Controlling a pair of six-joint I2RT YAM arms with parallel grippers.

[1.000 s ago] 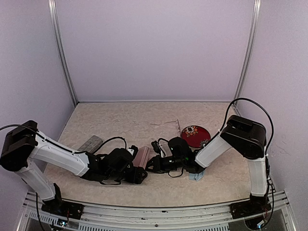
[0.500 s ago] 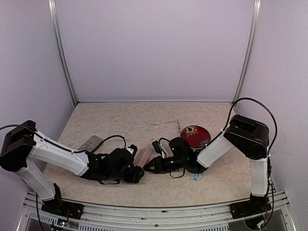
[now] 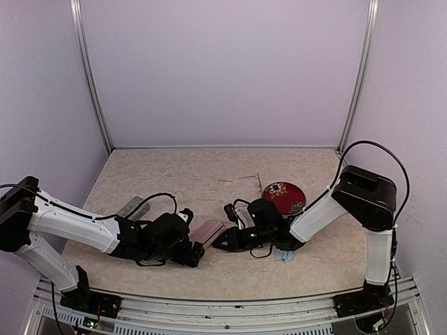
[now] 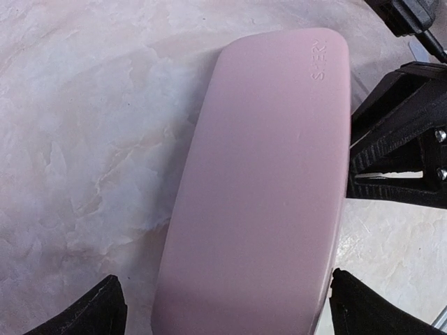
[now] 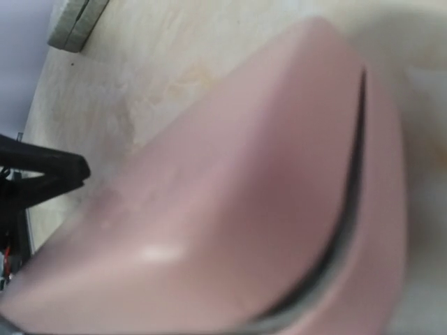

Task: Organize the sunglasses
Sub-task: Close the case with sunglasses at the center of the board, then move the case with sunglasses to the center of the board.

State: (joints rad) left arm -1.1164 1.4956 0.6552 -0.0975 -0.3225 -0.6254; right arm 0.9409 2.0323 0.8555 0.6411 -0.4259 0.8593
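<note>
The left pincer (image 4: 227, 314) stood wide open, its 2 fingertips (image 4: 98, 310) low on either side of the near end of the pink case (image 4: 265, 188) and gripping nothing; the left tip was clear of the case and the right tip sat just beside its edge. The case lay flat on the pale surface (image 3: 174, 174), lid down, with the seam along its side showing a dark open gap in the right wrist view. Across from it the right pincer (image 3: 218, 243) pressed up close to the case's far side. Whether it was clamped on the case or only resting against it could not be told, but it stood partly open. Judged from this, 1 case appeared not yet fully shut, though what it contained was hidden and no red-pink pair showed anywhere. The pale clear sunglasses (image 3: 244, 179) lay loose and faint on the surface well behind both arms, so at least that pair was left to put away. The grey case (image 3: 131, 208) waited to the left, well apart. A red patterned disc (image 3: 283, 197) sat just beside the pale pair, and a light-blue cloth (image 3: 285, 256) lay under the right forearm. Both arms crowded the pink case, and each would probably have needed to back off before reaching elsewhere.
</note>
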